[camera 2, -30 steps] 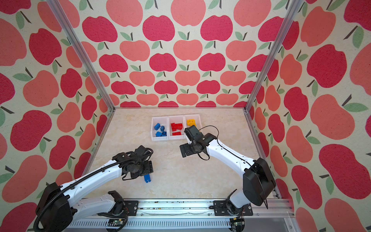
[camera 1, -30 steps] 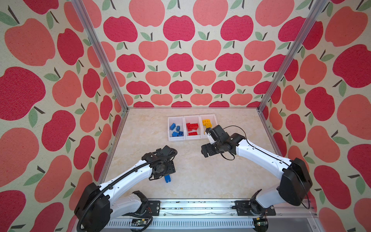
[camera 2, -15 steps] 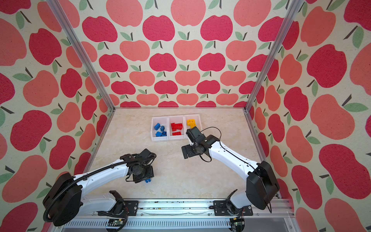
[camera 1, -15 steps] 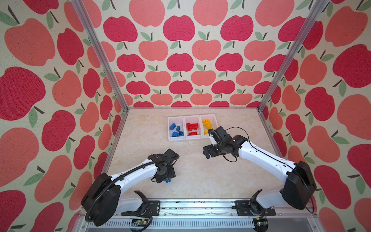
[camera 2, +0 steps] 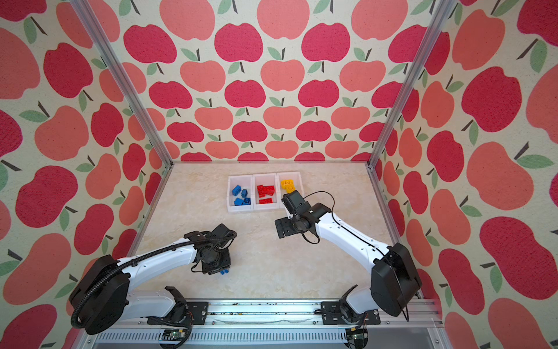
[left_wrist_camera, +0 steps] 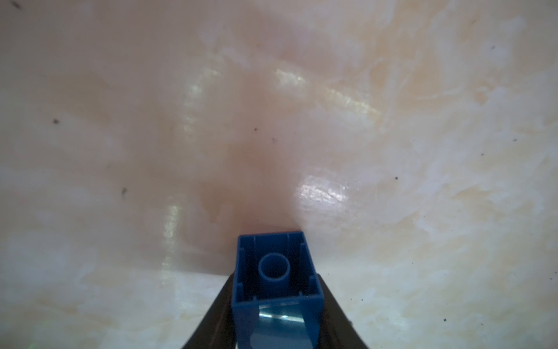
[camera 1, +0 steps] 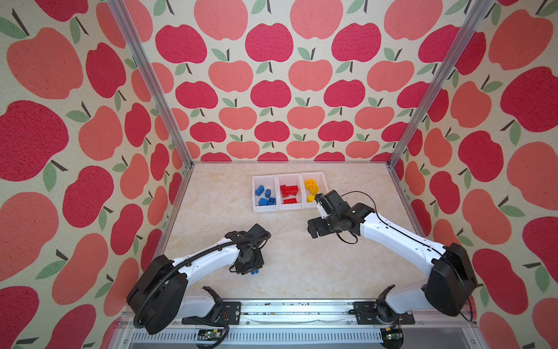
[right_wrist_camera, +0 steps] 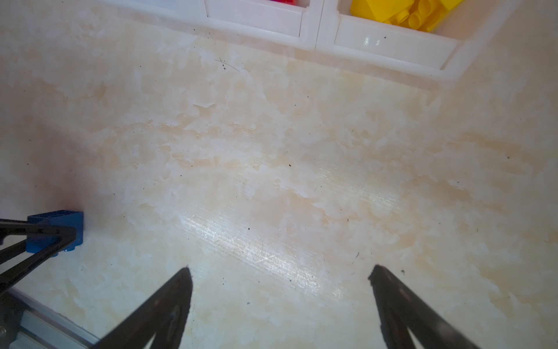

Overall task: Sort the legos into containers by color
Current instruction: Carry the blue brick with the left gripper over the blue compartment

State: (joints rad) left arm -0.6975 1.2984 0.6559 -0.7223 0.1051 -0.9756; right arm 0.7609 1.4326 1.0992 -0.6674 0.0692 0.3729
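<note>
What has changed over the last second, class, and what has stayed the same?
The left gripper came down over the loose blue brick and shut on it. The right gripper barely shifted and stays open and empty near the containers. The containers and the sorted legos in them are unchanged.

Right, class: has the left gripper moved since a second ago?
Yes. In a top view the left gripper has come toward the front rail, away from the containers, onto the blue brick.
</note>
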